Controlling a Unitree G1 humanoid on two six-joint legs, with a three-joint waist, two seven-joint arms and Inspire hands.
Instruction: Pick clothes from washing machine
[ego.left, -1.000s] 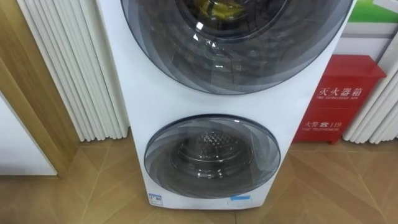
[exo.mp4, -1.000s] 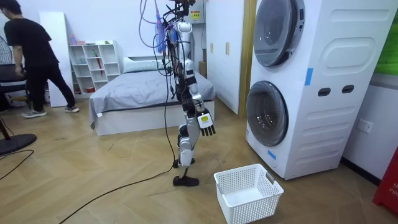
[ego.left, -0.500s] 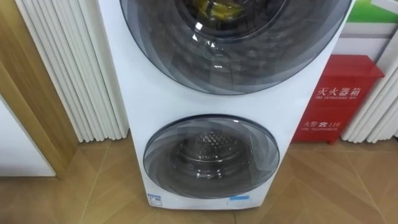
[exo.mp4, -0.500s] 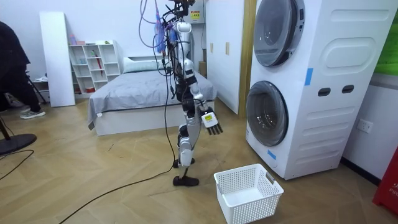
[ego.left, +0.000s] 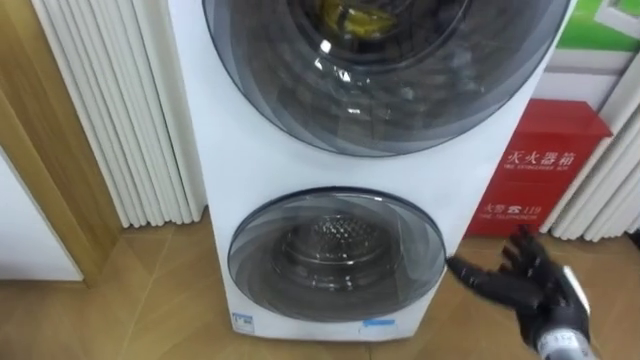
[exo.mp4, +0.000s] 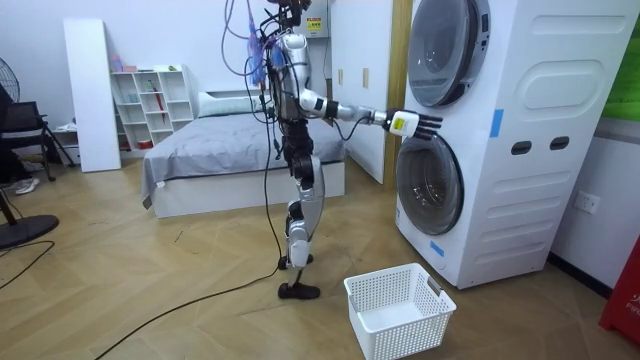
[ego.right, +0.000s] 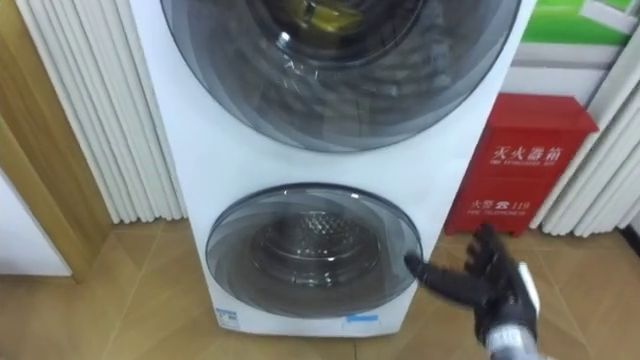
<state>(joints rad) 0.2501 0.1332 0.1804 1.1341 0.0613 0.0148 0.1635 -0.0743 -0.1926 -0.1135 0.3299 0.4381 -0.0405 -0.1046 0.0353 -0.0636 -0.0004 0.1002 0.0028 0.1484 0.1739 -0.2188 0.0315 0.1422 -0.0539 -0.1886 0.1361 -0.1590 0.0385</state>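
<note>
A bedroom with a wood floor (exo.mp4: 150, 290) has a tall white washing machine (exo.mp4: 520, 140) at the room view's right, and the robot stands facing it. The room view takes in a bed (exo.mp4: 230, 150) behind the robot and a white basket (exo.mp4: 385, 335) on the floor in front of the washing machine. The eye views look closer: yellow clothes (ego.left: 350, 18) lie behind the glass of the closed upper door (ego.left: 400, 100), above the closed lower door (ego.left: 335, 250). The right hand (ego.left: 548, 295) hovers just beside the lower door's right edge, fingers (ego.left: 480, 281) straight and spread, holding nothing. A red cabinet (ego.left: 535, 170) stands right of the washing machine.
</note>
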